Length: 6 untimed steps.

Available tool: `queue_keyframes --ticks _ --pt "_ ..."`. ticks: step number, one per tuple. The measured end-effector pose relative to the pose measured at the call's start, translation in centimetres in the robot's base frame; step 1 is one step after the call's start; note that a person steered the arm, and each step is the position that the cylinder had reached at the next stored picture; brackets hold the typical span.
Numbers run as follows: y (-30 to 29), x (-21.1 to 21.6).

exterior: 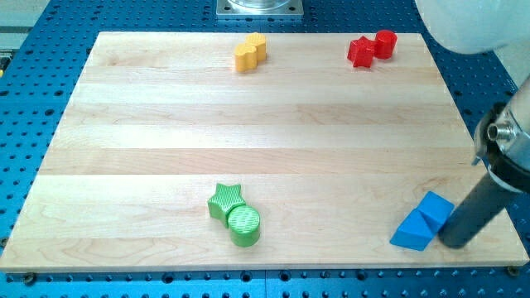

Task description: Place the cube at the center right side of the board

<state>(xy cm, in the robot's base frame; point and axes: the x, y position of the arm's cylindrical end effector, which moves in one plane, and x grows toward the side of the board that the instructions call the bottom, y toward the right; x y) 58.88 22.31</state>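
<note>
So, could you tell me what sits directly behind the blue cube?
My tip is at the blue cube's right, touching or nearly so. The blue wedge adjoins its left. The contact itself is hidden.

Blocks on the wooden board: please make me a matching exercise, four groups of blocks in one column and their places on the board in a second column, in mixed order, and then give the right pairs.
Column one:
1. yellow blocks
2. red blocks
3. green star and green cylinder
4. blue cube and blue triangle

Column two:
A. the view's bottom right corner, next to my tip
B. the view's top edge, towards the right
C. the view's bottom, left of the middle
D. the view's top edge, near the middle

Right pairs: 1-D, 2-B, 3-C, 4-A.
</note>
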Motion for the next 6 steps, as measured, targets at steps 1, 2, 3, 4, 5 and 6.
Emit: queue_keyframes --ticks 1,2,3,4,5,6 --pt "0.2 -5.8" --pt "3.4 -4.1" --pt "3.5 1.3" --pt "0.1 2.9" --pt "-3.5 3.0" --pt "-4.6 2.1"
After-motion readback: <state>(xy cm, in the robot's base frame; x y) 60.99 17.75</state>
